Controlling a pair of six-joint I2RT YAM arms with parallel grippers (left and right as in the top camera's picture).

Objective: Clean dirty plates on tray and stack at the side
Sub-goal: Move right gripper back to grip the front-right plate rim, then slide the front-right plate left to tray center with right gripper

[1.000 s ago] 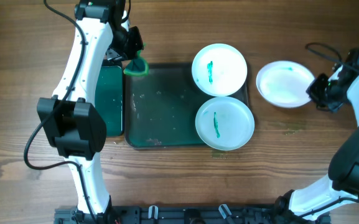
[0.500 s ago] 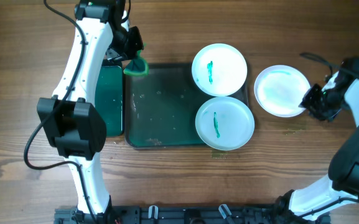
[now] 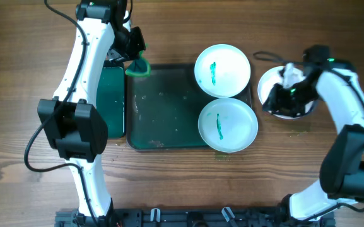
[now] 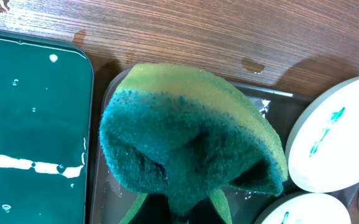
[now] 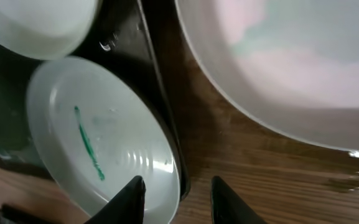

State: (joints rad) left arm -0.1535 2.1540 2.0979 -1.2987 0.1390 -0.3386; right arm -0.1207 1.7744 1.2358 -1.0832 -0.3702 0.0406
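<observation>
Overhead, the left gripper [image 3: 136,58] pinches a coarse green-and-yellow sponge [image 3: 139,67] at the glossy dark tray [image 3: 163,107] corner. Two round green-streaked plates [image 3: 223,69] [image 3: 228,124] crowd its right end. A third plate [image 3: 265,82] lies beside it on the wood, under the right gripper [image 5: 176,190], whose fingers are apart and empty.

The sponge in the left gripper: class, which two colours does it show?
The soft sponge is dark green with a yellow layer; clearest in the left wrist view.

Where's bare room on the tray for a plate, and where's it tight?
The left half of the tray is bare, between the sponge in the left gripper and the two streaked plates. Tight at right: those plates crowd together, with the third plate and right gripper beyond the rim.
</observation>
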